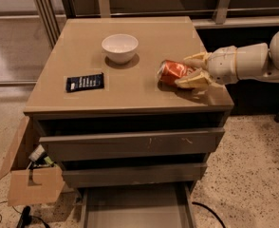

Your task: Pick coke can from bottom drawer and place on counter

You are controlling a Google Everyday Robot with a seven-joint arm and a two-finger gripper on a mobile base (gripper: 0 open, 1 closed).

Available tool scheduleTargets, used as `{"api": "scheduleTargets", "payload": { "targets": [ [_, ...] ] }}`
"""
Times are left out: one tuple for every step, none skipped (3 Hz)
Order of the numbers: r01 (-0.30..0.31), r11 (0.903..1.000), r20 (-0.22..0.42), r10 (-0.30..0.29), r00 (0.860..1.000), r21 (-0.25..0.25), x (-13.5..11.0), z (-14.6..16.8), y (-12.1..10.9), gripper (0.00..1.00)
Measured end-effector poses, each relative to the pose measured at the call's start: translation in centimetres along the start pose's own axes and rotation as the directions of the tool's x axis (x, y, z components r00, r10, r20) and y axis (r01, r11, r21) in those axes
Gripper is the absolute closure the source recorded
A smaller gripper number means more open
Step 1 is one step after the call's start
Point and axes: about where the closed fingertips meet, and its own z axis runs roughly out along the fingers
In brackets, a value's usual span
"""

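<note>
The coke can [172, 72] lies on its side on the right part of the counter [130, 87], resting on the surface. My gripper [190, 71] reaches in from the right, and its cream fingers [192, 81] are opening around the can's right end, one above and one below. The bottom drawer [134, 207] is pulled open at the foot of the cabinet, and its grey floor shows nothing in it.
A white bowl [120, 47] stands at the counter's back middle. A flat dark packet [84, 82] lies at the front left. The two upper drawers [130, 144] are slightly ajar. An open cardboard box [28, 175] and cables sit on the floor at the left.
</note>
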Motion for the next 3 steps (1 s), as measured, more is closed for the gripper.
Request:
{"api": "scheduleTargets", "payload": {
  "targets": [
    [0.0, 1.0, 0.0, 0.0, 1.0, 0.0, 0.0, 0.0, 0.0, 0.35],
    [0.0, 1.0, 0.0, 0.0, 1.0, 0.0, 0.0, 0.01, 0.0, 0.1],
    [0.0, 1.0, 0.0, 0.0, 1.0, 0.0, 0.0, 0.01, 0.01, 0.0]
  ]
}}
